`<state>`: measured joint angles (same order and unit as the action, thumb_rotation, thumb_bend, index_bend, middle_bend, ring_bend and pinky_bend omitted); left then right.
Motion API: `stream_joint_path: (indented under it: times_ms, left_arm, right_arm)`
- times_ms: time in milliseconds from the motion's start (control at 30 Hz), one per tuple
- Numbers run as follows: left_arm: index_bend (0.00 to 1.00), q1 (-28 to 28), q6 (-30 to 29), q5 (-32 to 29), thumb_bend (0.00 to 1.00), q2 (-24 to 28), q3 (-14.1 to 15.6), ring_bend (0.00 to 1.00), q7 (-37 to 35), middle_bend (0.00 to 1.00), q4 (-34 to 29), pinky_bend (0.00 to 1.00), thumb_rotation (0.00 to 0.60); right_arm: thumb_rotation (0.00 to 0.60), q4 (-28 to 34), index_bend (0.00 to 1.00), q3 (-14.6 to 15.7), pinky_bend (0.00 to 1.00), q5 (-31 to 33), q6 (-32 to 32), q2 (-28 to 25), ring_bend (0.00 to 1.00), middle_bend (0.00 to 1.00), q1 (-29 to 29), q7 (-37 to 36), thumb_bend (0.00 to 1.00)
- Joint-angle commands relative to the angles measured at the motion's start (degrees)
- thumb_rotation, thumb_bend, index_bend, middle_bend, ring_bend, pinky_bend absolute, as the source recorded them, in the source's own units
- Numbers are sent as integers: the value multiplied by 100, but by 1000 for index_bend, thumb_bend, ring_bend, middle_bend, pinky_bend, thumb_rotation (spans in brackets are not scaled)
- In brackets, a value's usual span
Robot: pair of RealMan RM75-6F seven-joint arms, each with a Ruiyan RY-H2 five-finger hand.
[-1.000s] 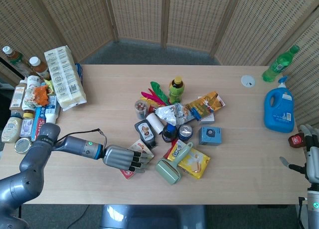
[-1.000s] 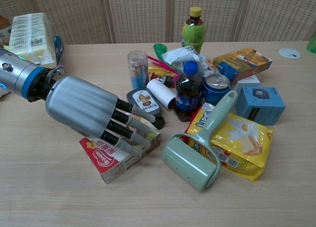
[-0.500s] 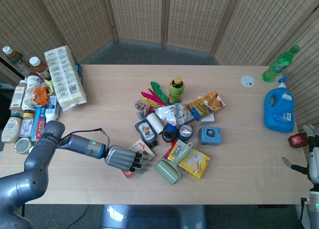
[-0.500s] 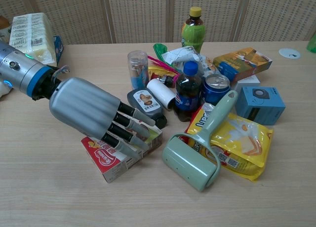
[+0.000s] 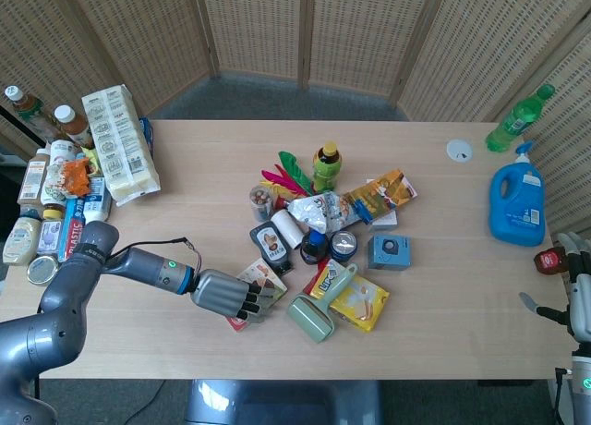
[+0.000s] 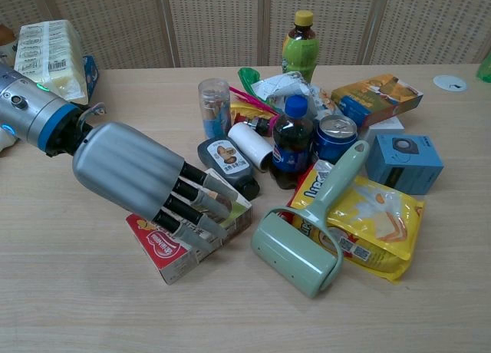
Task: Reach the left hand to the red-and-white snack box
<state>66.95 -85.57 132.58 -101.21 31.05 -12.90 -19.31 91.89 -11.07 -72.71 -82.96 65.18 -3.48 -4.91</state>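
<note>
The red-and-white snack box (image 6: 165, 250) lies flat near the table's front edge, at the left of the pile of goods; the head view shows this box (image 5: 237, 321) too. My left hand (image 6: 130, 173) lies over the box from the left, palm down, and its fingers (image 6: 192, 207) bend onto the box's top. The box stays on the table, and the thumb is hidden. The same hand (image 5: 222, 293) shows in the head view. My right hand (image 5: 580, 291) hangs off the table's right edge, fingers apart, holding nothing.
A green lint roller (image 6: 295, 249) lies right of the box on a yellow snack bag (image 6: 376, 215). Behind the box are a black pouch (image 6: 226, 157), a cola bottle (image 6: 290, 142) and a can (image 6: 335, 134). Jars and packages (image 5: 120, 143) line the left edge.
The left hand has barely moved over the snack box and its fingers have bent no further. The box and the right hand have stayed put.
</note>
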Motion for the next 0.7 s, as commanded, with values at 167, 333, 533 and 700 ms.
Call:
stream_joint_path:
  times_ms: [167,333,533,700]
  left_arm:
    - [0,18,117,-5,0,-102,92,0,61,0,-20,0,600]
    - [0,13,176,45,0,-212,200,0,125,0,-23,0,600]
    - [209,26,213,9,0,-239,229,261,173,216,-149,252,600]
    - [464,31,-47,-80,0,-148,147,667,258,672,-254,602,600]
  right_arm:
    - [600,2,0,-12,0,-1,-15,-18,0,0,13,-47,0]
    - [600,23,0,-5,0,-28,-12,-39,0,0,20,-100,0]
    - [600,45,0,-7,0,-40,-35,-60,0,0,36,-130,0]
    - [600,60,0,0,0,-68,-45,-70,0,0,40,-145,0]
